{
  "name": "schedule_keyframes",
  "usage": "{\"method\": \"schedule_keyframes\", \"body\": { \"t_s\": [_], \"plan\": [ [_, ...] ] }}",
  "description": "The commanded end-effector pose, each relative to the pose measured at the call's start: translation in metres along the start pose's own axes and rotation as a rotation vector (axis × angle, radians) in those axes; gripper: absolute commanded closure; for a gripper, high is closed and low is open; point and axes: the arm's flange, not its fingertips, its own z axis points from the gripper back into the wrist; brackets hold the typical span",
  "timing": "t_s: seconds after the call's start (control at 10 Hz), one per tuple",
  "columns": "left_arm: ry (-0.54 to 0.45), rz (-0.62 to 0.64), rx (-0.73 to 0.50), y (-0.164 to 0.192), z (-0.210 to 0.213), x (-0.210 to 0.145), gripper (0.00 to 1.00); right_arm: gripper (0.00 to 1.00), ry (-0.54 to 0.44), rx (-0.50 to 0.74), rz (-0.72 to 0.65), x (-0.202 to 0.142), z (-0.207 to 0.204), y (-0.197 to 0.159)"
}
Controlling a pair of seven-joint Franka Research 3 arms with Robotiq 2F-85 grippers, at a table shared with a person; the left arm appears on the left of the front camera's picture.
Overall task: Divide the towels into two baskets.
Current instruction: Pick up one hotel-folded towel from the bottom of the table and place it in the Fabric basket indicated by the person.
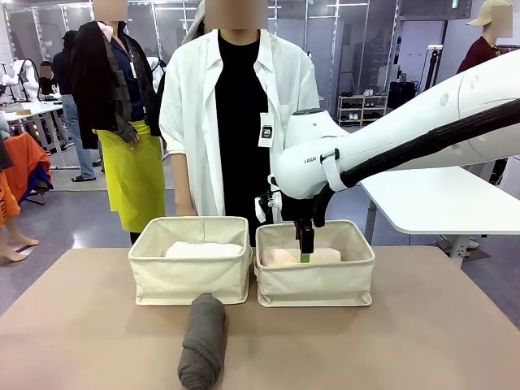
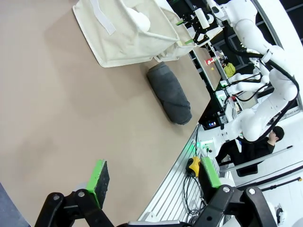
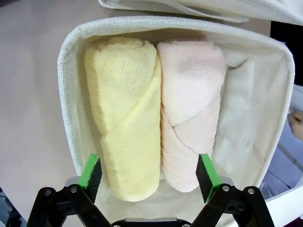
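Over the table (image 1: pixel 81 325), the right tool (image 3: pixel 147 163) hangs above two towels (image 3: pixel 142 109).

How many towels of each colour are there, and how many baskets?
White towel: 1
Grey towel: 1
Yellow towel: 1
Pink towel: 1
Baskets: 2
Total: 6 things

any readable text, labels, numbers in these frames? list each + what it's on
Small dark print on the right arm, near its wrist: too small to read.
Badge clipped to the person's white coat: dark mark and print, too small to read.
Baskets and towels: no print to be seen on them.
Nothing else legible.
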Motion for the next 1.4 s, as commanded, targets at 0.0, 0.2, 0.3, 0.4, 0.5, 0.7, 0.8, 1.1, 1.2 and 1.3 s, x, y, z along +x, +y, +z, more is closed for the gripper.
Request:
{"method": "schedule_keyframes", "body": {
  "t_s": [0.0,0.2,0.3,0.4,0.5,0.7,0.8,1.1,1.2,1.3],
  "plan": [
    [-0.021,-0.019,-0.013,-0.004,0.001,-0.003,0.04,0.0,-0.008,0.001,0.022,0.001,-0.005,-0.002],
    [-0.021,-0.019,-0.013,-0.004,0.001,-0.003,0.04,0.0,-0.008,0.001,0.022,0.001,-0.005,-0.002],
    [-0.021,-0.019,-0.013,-0.004,0.001,-0.003,0.04,0.0,-0.008,0.001,0.022,0.001,-0.005,-0.002],
    [-0.021,-0.019,-0.013,-0.004,0.001,-0.003,0.04,0.0,-0.008,0.001,0.022,0.001,-0.005,-0.002],
    [-0.021,-0.019,-0.013,-0.004,0.001,-0.003,0.04,0.0,-0.008,0.001,0.022,0.001,-0.005,-0.002],
    [-0.021,-0.019,-0.013,-0.004,0.001,-0.003,0.04,0.0,-0.008,0.001,0.022,0.001,-0.005,-0.002],
    [-0.021,-0.019,-0.013,-0.004,0.001,-0.003,0.04,0.0,-0.008,0.001,0.022,0.001,-0.005,-0.002],
    [-0.021,-0.019,-0.013,-0.004,0.001,-0.003,0.04,0.0,-0.034,-0.002,-0.053,-0.016,0.048,0.018],
    [-0.021,-0.019,-0.013,-0.004,0.001,-0.003,0.04,0.0,-0.098,0.024,-0.104,-0.032,0.07,0.024],
    [-0.021,-0.019,-0.013,-0.004,0.001,-0.003,0.04,0.0,-0.134,0.063,-0.16,-0.05,0.082,0.034]
  ]
}}
